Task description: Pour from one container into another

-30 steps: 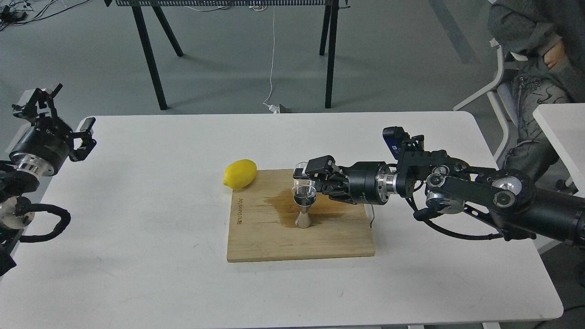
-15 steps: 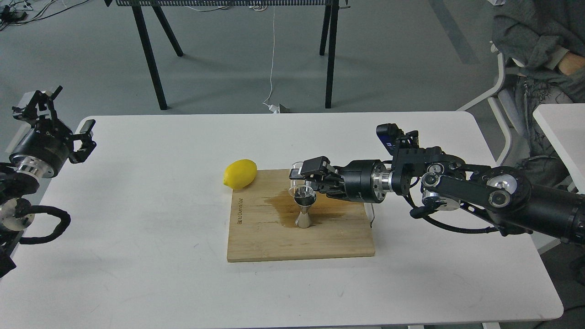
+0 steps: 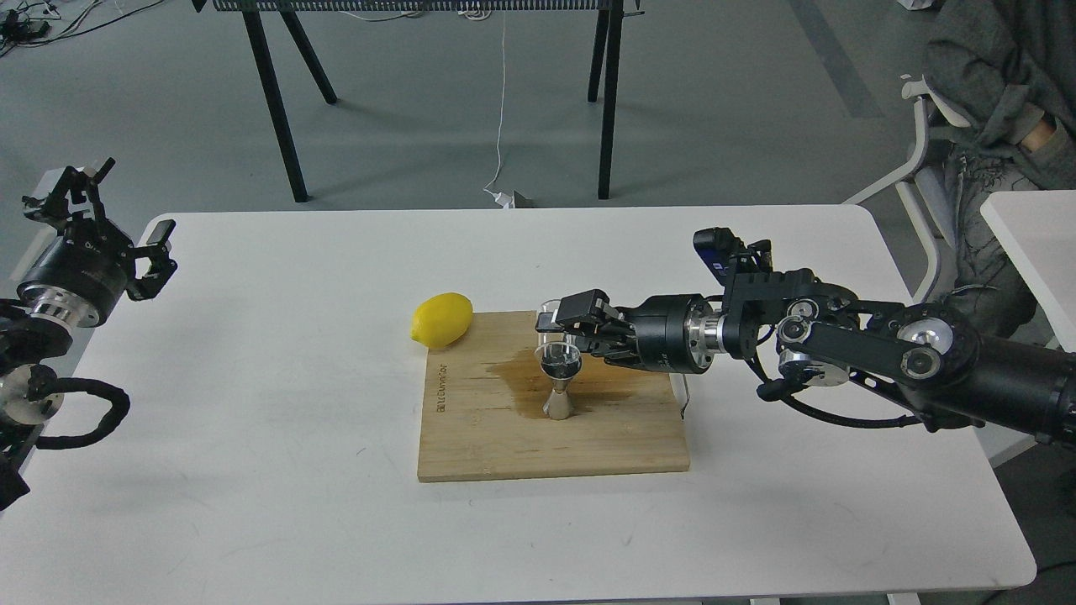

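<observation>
The steel hourglass jigger [image 3: 559, 383] stands upright on the wooden cutting board [image 3: 487, 437], in a dark wet patch. Just behind and above its top cone hangs the clear glass cup [image 3: 555, 330], held by my right gripper [image 3: 561, 329], which is shut on it and reaches in from the right. The glass is mostly see-through and partly hidden by the fingers, so its tilt is hard to judge. My left gripper [image 3: 118, 223] stays at the table's far left edge, fingers spread apart, holding nothing.
A yellow lemon [image 3: 441, 319] lies at the board's back left corner. The white table [image 3: 252, 470] carries the board. A seated person [image 3: 1000, 101] is at the back right, and black table legs stand beyond the far edge.
The right arm has barely moved with the glass cup, which still sits close over the jigger's mouth. The left arm has barely moved.
</observation>
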### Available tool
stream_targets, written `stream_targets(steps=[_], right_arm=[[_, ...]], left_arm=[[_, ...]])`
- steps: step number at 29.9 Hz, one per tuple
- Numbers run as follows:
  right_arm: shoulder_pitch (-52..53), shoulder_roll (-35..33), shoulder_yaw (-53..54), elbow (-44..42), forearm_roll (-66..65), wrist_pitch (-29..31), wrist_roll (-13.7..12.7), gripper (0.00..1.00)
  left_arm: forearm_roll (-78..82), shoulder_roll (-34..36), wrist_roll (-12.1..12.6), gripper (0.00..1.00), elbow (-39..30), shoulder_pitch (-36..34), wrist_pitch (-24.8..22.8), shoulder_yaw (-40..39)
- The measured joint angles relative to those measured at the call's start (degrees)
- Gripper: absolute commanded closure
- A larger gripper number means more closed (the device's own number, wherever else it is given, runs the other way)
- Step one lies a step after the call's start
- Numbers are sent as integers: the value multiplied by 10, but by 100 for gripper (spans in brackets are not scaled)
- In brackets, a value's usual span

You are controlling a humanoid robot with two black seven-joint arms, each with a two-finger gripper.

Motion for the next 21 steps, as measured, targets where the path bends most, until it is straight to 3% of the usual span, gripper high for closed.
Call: stream_targets(steps=[12,21], right_arm=[[-33,-33,55,6,136,30,5,56],[-166,-53,197,0,237,80,7,56]], left_arm=[[0,1,0,0,0,0,0,1],[0,0,0,0,0,1,0,2]])
